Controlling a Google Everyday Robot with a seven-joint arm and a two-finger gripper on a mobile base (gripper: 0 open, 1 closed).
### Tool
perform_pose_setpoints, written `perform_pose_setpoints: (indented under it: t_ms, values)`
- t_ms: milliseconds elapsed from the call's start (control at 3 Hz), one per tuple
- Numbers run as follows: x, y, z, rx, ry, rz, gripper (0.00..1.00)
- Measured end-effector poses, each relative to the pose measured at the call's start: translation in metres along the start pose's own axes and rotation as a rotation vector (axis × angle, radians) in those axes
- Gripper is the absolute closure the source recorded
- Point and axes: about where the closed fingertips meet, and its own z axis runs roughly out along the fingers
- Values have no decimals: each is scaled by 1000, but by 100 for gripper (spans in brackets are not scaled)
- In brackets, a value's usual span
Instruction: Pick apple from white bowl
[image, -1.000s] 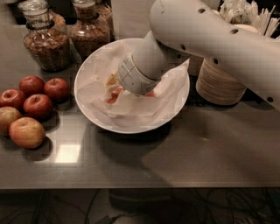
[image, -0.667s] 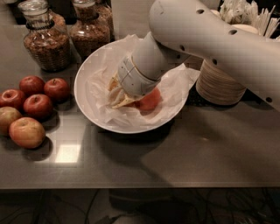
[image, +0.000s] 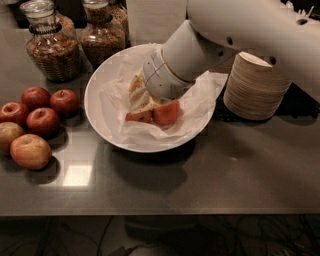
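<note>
The white bowl (image: 97, 107) stands in the middle of the dark counter, lined with crumpled white paper (image: 197, 107). My gripper (image: 142, 106) reaches down into the bowl from the upper right, its wrist covering the bowl's middle. The deep-red apple (image: 168, 112) shows right at the gripper's tip, low in the bowl against the paper. A smaller reddish patch (image: 138, 116) shows just left of it; I cannot tell whether it belongs to the same apple. The far right part of the bowl's inside is hidden by my arm.
Several loose red and yellowish apples (image: 37, 120) lie on the counter left of the bowl. Two glass jars (image: 52, 47) stand at the back left. A stack of beige disposable bowls (image: 255, 87) stands right of the bowl, under my arm.
The apple has come into view at the gripper's tip on the bowl's right side. The paper has been pushed toward the right rim. The wrist has shifted a little.
</note>
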Motion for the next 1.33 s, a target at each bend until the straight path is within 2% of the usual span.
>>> perform_pose_setpoints:
  t_ms: [333, 1333]
  values:
    - [-1, 0, -2, 3, 0, 0, 81]
    - [-1, 0, -2, 3, 0, 0, 12]
